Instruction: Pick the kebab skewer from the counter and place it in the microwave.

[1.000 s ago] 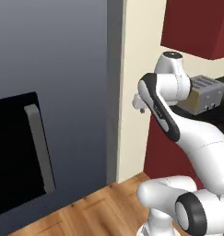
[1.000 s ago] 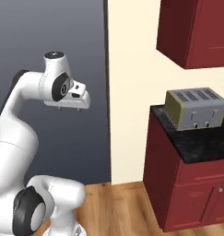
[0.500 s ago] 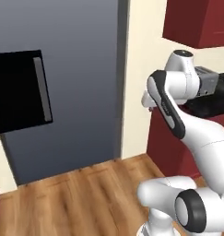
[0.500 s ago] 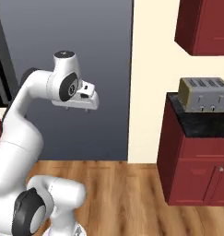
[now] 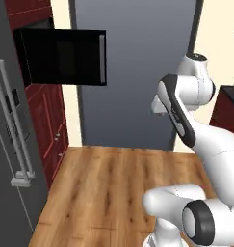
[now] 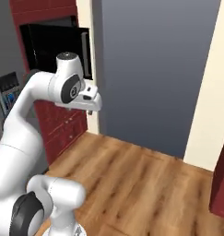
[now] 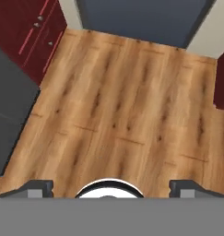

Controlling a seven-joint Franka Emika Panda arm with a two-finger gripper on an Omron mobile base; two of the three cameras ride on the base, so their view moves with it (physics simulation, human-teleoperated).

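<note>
Whole scene has swung around compared to a second ago, so that's the base turning, not stuff moving: the toaster that sat off to the right is gone from the picture, the red cabinet with the dark top is just a sliver at the right edge, and the microwave (image 5: 60, 57) has slid from the left edge up toward the middle

So right now, from the left base camera, the microwave sits high up in a dark red cabinet column (image 5: 48, 125), black front with the grey bar handle (image 5: 102, 59) running upright along its right side. Can't honestly tell if the door is open or closed from these angles. From the right base camera the same microwave (image 6: 53, 46) is up left, partly behind the arm's shoulder. A tall grey fridge (image 5: 12, 159) fills the near left, and a big slate-blue panel (image 6: 150, 69) stands straight ahead

End effector (image 7: 111, 186) hangs over bare wooden floor (image 7: 122, 101), jaws spread wide, nothing between them. From the right base camera it's tucked up close to the arm (image 6: 91, 107)

Can't see the kebab skewer anywhere, and can't say where it is
</note>
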